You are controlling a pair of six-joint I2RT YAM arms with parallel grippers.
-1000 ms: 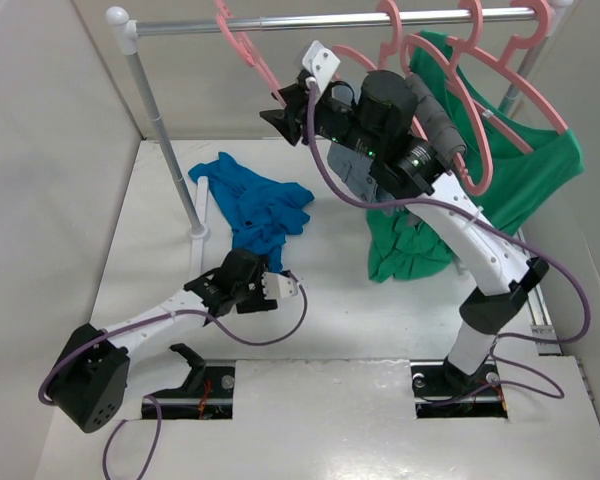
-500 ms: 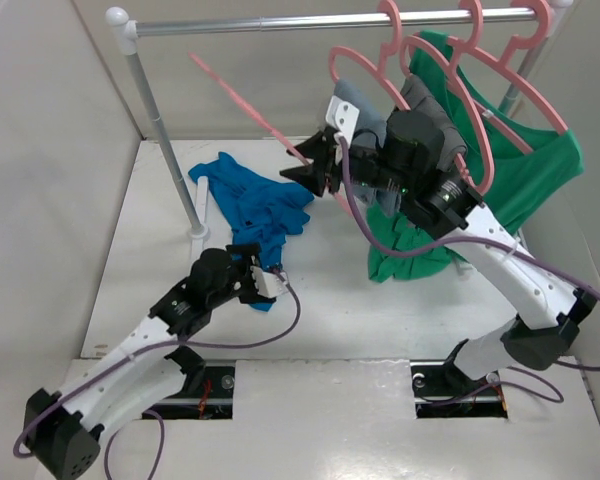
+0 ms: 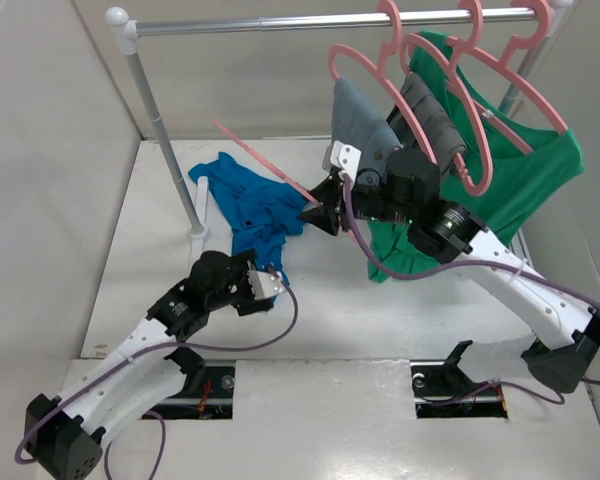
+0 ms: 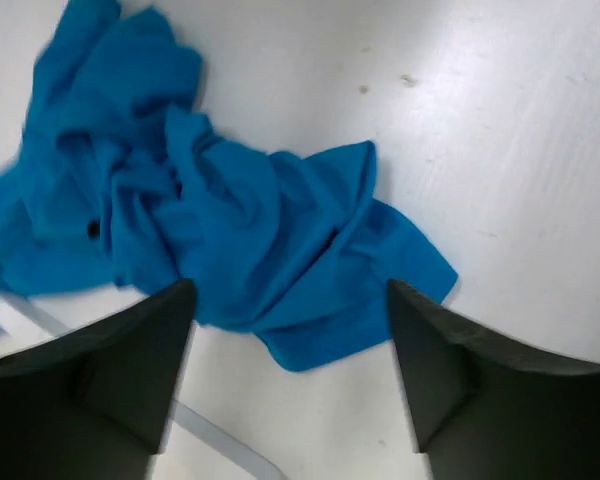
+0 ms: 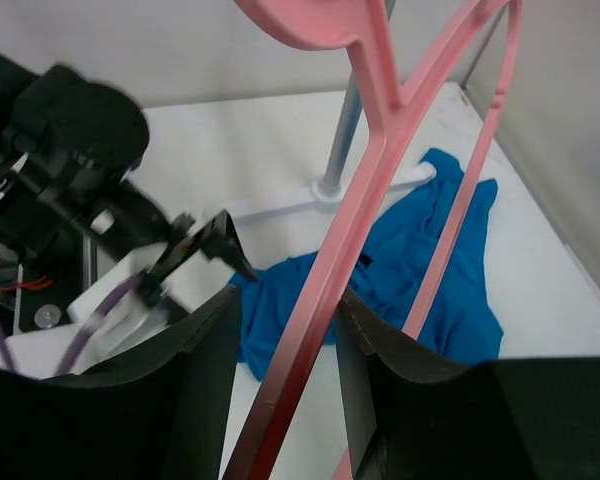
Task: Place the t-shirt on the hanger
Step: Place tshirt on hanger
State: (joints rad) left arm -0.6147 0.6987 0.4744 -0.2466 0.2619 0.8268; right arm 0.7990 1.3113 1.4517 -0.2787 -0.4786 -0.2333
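Right wrist shows fingers (image 5: 130, 400) clamping hanger (image 5: 320, 290) (t-shirt (image 5: 450, 290) below).

My right fingers (image 3: 320, 214) clamped on the pink hanger (image 3: 260, 155), its bar slanting off toward 10 o'clock, blue t-shirt (image 3: 252, 205) crumpled on the white counter (image 3: 140, 260), my left fingers (image 3: 268, 283) at its 6 o'clock edge

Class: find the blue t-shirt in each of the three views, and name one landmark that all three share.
Top external: t-shirt left of centre, on the table.
Left wrist: t-shirt from upper left to centre.
Right wrist: t-shirt centre right, behind the pink hanger.
Shared landmark: rack's white foot beside it.
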